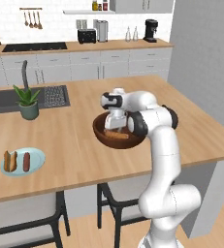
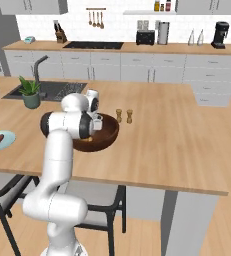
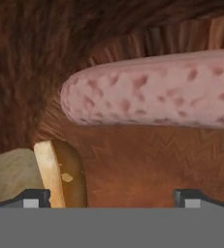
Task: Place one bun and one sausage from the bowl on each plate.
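The hand [image 3: 108, 196] was low inside the wooden bowl [image 1: 102, 133] at frame centre, fingers apart, holding nothing. A sausage [image 3: 152, 89] lay across the upper right, a bun [image 3: 60, 172] at lower left. It should centre over one before closing.

White arm [image 1: 164, 145] has dark joints, rounded segments
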Available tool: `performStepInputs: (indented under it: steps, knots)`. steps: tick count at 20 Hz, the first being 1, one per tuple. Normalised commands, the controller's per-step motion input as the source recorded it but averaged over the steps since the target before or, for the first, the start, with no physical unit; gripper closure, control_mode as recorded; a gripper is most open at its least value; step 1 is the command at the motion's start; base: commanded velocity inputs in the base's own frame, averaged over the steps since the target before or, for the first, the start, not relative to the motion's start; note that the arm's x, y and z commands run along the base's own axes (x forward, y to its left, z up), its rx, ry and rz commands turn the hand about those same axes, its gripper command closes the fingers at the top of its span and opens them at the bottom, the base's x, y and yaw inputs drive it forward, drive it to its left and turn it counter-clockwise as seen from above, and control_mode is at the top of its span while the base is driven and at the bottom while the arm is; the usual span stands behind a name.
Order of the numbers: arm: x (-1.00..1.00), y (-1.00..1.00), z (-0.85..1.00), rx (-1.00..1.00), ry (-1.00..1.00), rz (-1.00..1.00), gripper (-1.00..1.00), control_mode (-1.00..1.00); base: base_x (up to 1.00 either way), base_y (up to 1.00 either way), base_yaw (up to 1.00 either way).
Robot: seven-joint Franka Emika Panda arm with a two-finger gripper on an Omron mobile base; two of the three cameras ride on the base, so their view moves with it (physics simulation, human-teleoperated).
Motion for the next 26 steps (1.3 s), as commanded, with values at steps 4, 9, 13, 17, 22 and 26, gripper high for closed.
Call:
performStepInputs:
  steps: [4, 9, 13, 17, 22, 26]
  knots:
    - [-0.69, 0.19, -0.11, 0.00, -0.05, 0.02, -1.00, -1.00, 0.00, 0.00, 0.00]
    - [-0.56, 0.01, -0.01, 0.07, -0.06, 0.03, -1.00, -1.00, 0.00, 0.00, 0.00]
    - [0.14, 0.00, 0.00, 0.03, -0.08, 0.03, -1.00, -1.00, 0.00, 0.00, 0.00]
    - [0.51, 0.00, 0.00, 0.00, -0.17, 0.01, -1.00, -1.00, 0.00, 0.00, 0.00]
    - [0.61, 0.02, 0.11, 0.00, -0.17, 0.00, -1.00, -1.00, 0.00, 0.00, 0.00]
    - [0.32, 0.15, 0.42, 0.01, -0.10, -0.05, -1.00, -1.00, 0.00, 0.00, 0.00]
